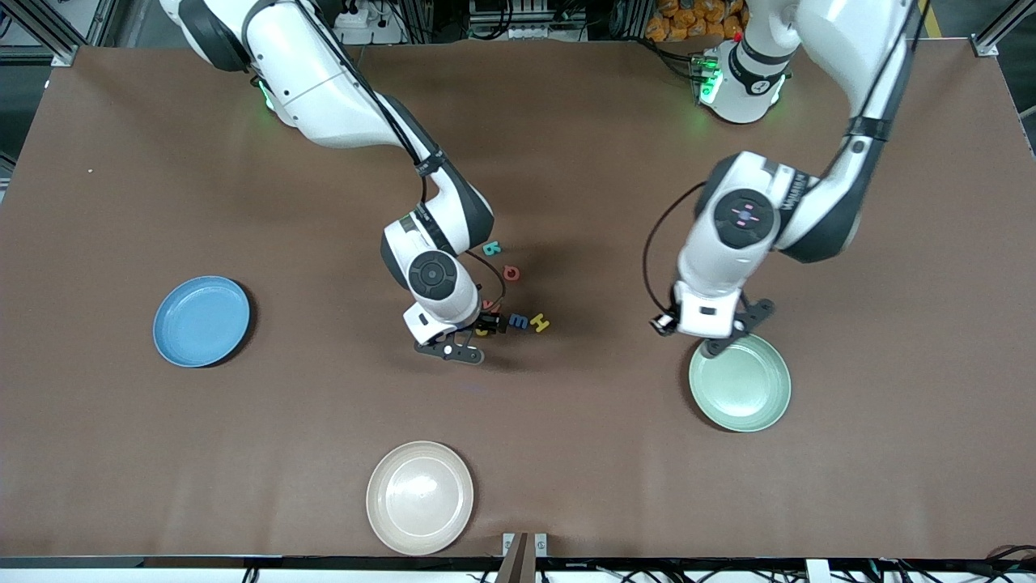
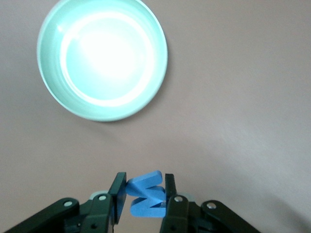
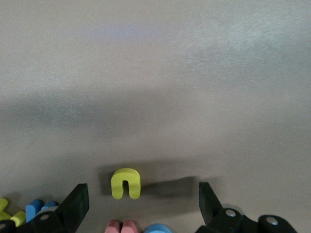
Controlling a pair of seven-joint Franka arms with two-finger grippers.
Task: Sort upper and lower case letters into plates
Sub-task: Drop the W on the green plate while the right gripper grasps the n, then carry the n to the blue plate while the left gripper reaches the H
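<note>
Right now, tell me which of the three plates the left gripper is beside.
The mint green plate: the left gripper hangs beside its rim. The blue plate and beige plate lie elsewhere.

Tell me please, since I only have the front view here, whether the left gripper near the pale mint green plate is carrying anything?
Observer: Yes, the left gripper is shut on a small blue foam letter, near the pale mint green plate.
Operator: And what sits under the right gripper?
Observer: The right gripper is open over a small yellow foam letter lying flat on the brown table, between its fingers.
</note>
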